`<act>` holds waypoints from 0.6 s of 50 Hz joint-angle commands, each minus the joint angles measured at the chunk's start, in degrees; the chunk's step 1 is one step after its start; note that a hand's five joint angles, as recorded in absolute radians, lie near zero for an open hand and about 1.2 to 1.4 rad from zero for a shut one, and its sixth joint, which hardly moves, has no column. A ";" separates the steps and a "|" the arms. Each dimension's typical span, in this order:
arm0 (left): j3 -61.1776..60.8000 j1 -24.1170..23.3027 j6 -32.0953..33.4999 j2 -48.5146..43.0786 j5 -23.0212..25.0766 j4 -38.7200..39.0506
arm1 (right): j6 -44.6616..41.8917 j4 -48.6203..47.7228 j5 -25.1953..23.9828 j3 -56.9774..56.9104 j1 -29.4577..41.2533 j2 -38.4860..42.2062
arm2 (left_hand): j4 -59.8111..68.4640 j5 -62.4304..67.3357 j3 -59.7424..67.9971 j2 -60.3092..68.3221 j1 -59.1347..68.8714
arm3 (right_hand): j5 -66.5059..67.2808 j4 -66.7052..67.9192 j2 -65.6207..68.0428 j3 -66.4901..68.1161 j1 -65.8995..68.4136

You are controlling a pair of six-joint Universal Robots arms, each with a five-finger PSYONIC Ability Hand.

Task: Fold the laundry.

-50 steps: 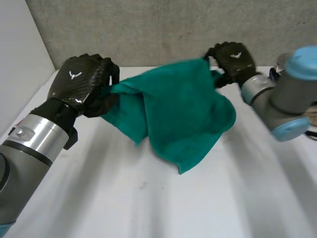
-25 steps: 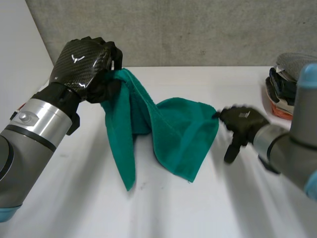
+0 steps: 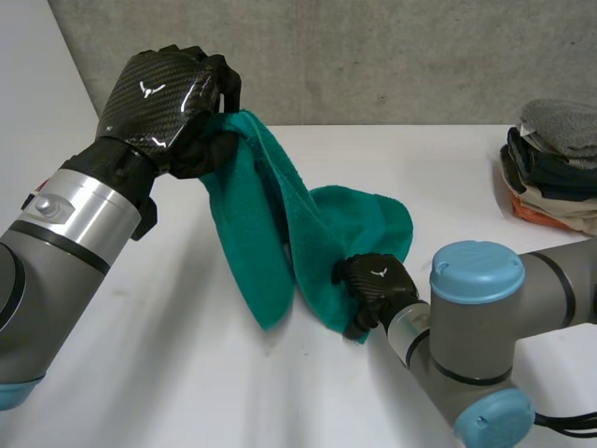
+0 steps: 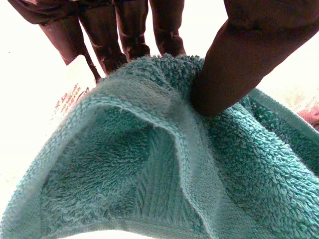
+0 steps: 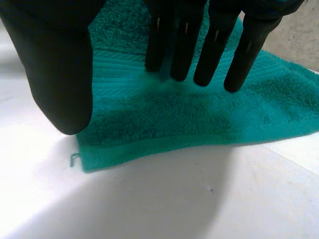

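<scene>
Teal towel (image 3: 256,224) is hanging over the middle of the counter (image 3: 187,373), with its lower end lying on the surface. Your left hand (image 3: 163,98) is pinching the towel's top corner between thumb and fingers, raised toward the far left corner. Your right hand (image 3: 378,285) is holding straight fingers (image 5: 184,45) at the lower corner, thumb apart, gripping nothing. Folded pile (image 3: 555,168) is sitting at the right edge.

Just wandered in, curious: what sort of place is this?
Probably a robotics lab or test bench: a white table, a bare concrete wall, and the robot's left hand holding up a teal towel.
</scene>
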 commanded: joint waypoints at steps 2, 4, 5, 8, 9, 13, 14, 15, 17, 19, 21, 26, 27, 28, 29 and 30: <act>-0.43 0.01 0.00 -0.12 0.09 -0.07 | -1.66 -1.53 0.08 -1.69 0.63 3.09 | 11.19 14.56 11.34 11.42 14.42 | 7.70 7.85 7.79 7.70 7.87; -0.52 0.01 0.00 -0.12 0.09 -0.07 | -2.28 -1.62 0.08 -1.77 0.71 3.53 | 11.19 14.56 11.34 11.42 14.42 | 7.87 8.02 7.95 7.87 8.04; -0.60 0.01 0.00 -0.12 0.09 -0.07 | -2.63 -1.62 0.08 -1.77 0.89 3.71 | 11.19 14.56 11.34 11.42 14.42 | 7.87 8.02 7.95 7.87 8.04; -0.87 0.10 0.00 -0.12 0.09 -0.07 | -3.86 -2.14 0.08 -1.95 1.07 3.89 | 11.19 14.56 11.34 11.42 14.42 | 14.56 14.71 14.65 14.56 14.73; -0.87 0.18 0.00 -0.12 0.09 -0.07 | -4.04 -2.58 0.08 -1.95 1.07 3.89 | 11.19 14.56 11.34 11.42 14.42 | 18.26 18.41 18.35 18.26 18.43; -0.87 0.18 -0.09 -0.12 0.09 -0.24 | -5.09 -5.57 0.52 -1.86 1.07 3.54 | 11.19 14.56 11.34 11.42 14.42 | 32.38 32.53 32.47 32.38 32.55; -0.87 0.18 -0.09 -0.12 0.09 -0.24 | -5.70 -6.53 0.78 -1.69 1.07 3.27 | 11.19 14.56 11.34 11.42 14.42 | 41.75 41.90 41.84 41.75 41.92; -0.87 0.27 0.00 -0.12 0.09 -0.33 | -6.06 -6.89 0.87 -1.60 1.07 3.18 | 11.19 14.56 11.34 11.42 14.42 | 44.84 44.99 44.93 44.84 45.01; -0.96 0.27 -0.09 -0.03 0.09 -0.33 | -7.02 -7.33 1.22 -1.86 1.07 3.18 | 11.19 14.56 11.34 11.42 14.42 | 47.33 47.49 47.42 47.33 47.50; -0.96 0.36 0.00 -0.03 0.09 -0.33 | -8.95 -7.68 1.92 -1.95 0.89 3.10 | 11.19 14.56 11.34 11.42 14.42 | 47.34 47.49 47.42 47.34 47.51; -0.96 0.36 0.00 -0.03 0.09 -0.42 | -10.54 -7.68 2.45 -1.95 0.63 2.92 | 11.19 14.56 11.34 11.42 14.42 | 47.34 47.49 47.42 47.34 47.51; -1.22 0.80 0.00 -0.03 0.09 -0.51 | -15.54 -6.99 3.24 -1.51 -0.16 -1.63 | 11.19 14.56 11.34 11.42 14.42 | 47.34 47.49 47.42 47.34 47.51; -1.31 0.89 0.00 -0.03 0.09 -0.51 | -16.16 -6.72 3.24 -1.42 -0.25 -2.96 | 11.19 14.56 11.34 11.42 14.42 | 47.34 47.49 47.42 47.34 47.51; -1.48 1.06 0.09 -0.03 0.09 -0.51 | -16.69 -6.37 3.16 -1.25 -0.34 -4.27 | 11.19 14.56 11.34 11.42 14.42 | 47.34 47.49 47.42 47.34 47.51; -1.57 1.15 0.18 -0.03 0.18 -0.51 | -17.91 -5.41 2.98 -1.07 -0.86 -6.90 | 11.19 14.56 11.34 11.42 14.42 | 47.34 47.49 47.42 47.34 47.51; -1.75 1.50 0.26 -0.03 0.18 -0.51 | -18.71 -4.79 2.98 -1.24 -1.48 -8.05 | 11.19 14.56 11.34 11.42 14.42 | 47.34 47.49 47.42 47.34 47.51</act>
